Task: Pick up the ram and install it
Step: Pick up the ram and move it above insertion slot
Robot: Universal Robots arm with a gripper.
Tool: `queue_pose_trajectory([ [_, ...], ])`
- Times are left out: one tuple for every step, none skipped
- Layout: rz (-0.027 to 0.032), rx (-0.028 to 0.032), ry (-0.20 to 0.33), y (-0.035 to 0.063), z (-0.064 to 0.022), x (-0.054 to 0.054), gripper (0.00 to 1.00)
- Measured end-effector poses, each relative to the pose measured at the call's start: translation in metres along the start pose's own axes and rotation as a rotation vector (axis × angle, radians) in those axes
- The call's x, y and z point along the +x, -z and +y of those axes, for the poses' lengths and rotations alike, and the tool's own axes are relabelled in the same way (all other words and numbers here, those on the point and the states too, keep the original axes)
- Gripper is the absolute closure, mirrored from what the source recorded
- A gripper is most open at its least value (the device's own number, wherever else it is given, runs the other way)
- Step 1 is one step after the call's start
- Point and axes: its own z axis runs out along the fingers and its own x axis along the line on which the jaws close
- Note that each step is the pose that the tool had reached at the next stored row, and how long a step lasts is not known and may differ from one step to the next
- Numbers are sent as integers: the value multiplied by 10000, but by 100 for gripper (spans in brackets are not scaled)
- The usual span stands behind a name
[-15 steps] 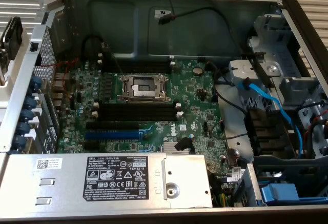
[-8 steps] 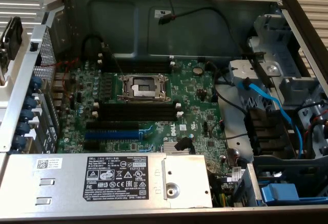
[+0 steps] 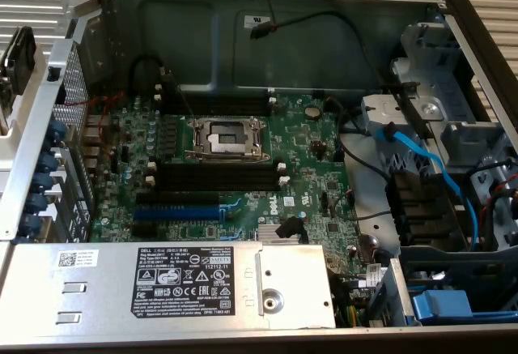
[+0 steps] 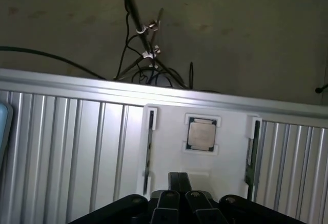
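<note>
In the wrist view, the ram (image 4: 250, 157), a thin dark-green stick, stands on edge in a slot of a white holder (image 4: 169, 152). A second thin dark stick (image 4: 149, 147) stands in the holder's opposite slot. My gripper (image 4: 179, 185) hangs above the holder's near edge, between the two sticks. Its fingers (image 4: 166, 203) are shut together with nothing between them. In the exterior view, the open computer case shows the green motherboard (image 3: 307, 184). On it lie long black memory slots (image 3: 218, 177) with white end clips, more black slots (image 3: 218, 100) and a blue slot (image 3: 178, 208).
A square processor chip (image 4: 201, 134) lies in the white holder. The holder rests on a ribbed aluminium table (image 4: 66, 147) whose edge drops to a floor with cables (image 4: 146, 55). In the case are an open processor socket (image 3: 227, 137), a labelled power supply (image 3: 186, 277), blue cables (image 3: 429, 168) and drive bays (image 3: 453, 127).
</note>
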Motion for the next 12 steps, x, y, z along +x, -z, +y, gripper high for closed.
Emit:
queue_pose_trajectory([
  [-14,-1,-55,-9,1,3,90],
  [-24,-1,-130,-18,1,5,90],
  [-28,0,-229,-29,2,5,90],
  [-28,1,-342,-40,1,5,90],
  [-26,1,-426,-48,-1,6,90],
  [-25,0,-501,-56,-3,6,90],
  [-24,3,-567,-64,-6,6,90],
  [-22,14,-698,-84,-12,6,90],
  [-21,15,-755,-99,-18,7,90],
  [-20,19,-800,-115,-27,8,90],
  [-19,19,-839,-128,-36,8,90],
  [-18,20,-874,-142,-48,9,90],
])
